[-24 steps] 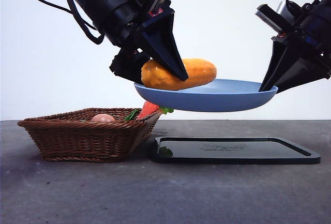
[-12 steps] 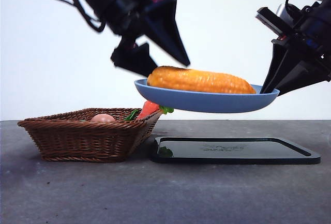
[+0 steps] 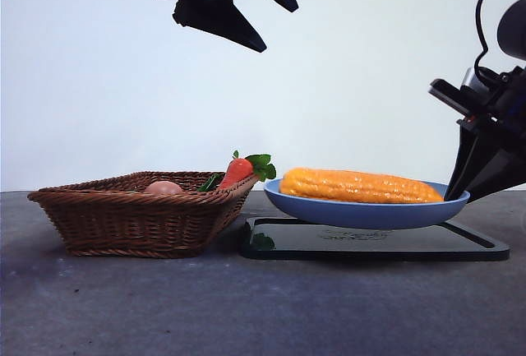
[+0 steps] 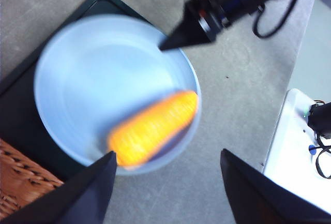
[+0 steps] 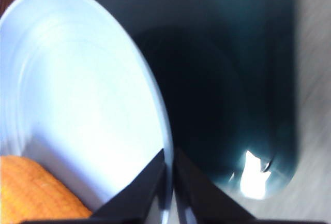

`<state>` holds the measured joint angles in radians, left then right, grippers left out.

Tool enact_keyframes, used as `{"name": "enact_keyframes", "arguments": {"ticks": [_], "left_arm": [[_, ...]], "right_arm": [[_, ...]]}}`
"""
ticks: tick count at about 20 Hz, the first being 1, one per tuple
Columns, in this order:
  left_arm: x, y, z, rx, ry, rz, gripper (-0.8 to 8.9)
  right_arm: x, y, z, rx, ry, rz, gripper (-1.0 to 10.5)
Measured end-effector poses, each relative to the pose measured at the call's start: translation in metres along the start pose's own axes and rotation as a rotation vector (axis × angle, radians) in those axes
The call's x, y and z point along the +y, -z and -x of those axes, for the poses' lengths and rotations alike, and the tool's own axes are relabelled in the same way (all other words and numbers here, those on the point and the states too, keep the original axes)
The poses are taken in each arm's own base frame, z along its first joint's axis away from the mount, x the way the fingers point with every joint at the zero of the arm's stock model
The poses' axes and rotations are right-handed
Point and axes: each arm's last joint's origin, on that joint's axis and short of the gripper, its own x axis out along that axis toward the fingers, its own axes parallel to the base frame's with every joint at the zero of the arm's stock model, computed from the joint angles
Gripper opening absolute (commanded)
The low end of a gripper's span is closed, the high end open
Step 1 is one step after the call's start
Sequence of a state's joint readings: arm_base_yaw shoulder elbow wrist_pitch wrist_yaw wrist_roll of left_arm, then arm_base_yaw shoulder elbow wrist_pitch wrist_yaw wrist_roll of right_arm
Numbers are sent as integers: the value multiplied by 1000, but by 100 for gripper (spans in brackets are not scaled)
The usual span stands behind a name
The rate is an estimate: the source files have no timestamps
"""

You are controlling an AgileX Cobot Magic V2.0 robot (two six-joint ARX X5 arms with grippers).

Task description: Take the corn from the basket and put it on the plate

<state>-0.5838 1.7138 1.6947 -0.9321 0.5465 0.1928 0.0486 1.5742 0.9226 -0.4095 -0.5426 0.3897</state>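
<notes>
The corn [image 3: 362, 186] lies lengthwise on the light-blue plate [image 3: 306, 206], free of any gripper. My right gripper [image 3: 465, 193] is shut on the plate's right rim and holds it low over the black tray [image 3: 460, 247]; I cannot tell whether they touch. In the right wrist view the jaws pinch the plate [image 5: 77, 89] rim, with the corn [image 5: 31, 190] beside them. My left gripper [image 3: 280, 29] hangs open high above, left of the plate. Its wrist view looks down on the corn [image 4: 152, 128] and plate [image 4: 98, 74]. The wicker basket [image 3: 131, 212] stands at the left.
A red-orange carrot [image 3: 238, 171] with green leaves leans on the basket's right rim, close to the plate's left edge. A small peach-coloured item [image 3: 164, 187] lies in the basket. The grey table stretches in front.
The left gripper let go of the corn onto the plate and rose up and away. The right gripper lowered the plate with the corn down to just over the black tray.
</notes>
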Motion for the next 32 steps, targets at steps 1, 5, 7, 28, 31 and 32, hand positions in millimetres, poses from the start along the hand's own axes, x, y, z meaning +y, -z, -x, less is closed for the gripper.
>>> {"name": "enact_keyframes", "arguments": {"ticks": [1,5,7,28,31,32], "left_arm": [[0,0,0,0,0,0,327],[0,0,0,0,0,1,326],[0,0,0,0,0,1,326],[0,0,0,-1,0,1,326],[0,0,0,0,0,1,326],[0,0,0,0,0,1,326]], "right_arm": [[-3,-6,-3,-2,4,-11,2],[-14,-22,-20,24,22,-37,2],[-17,-31,-29,35,26,-33,2],[0,-36,1,-7,12,58,244],[22,-26,41,-54,-2,132,244],[28,-20,52,-55,-2,152,244]]}}
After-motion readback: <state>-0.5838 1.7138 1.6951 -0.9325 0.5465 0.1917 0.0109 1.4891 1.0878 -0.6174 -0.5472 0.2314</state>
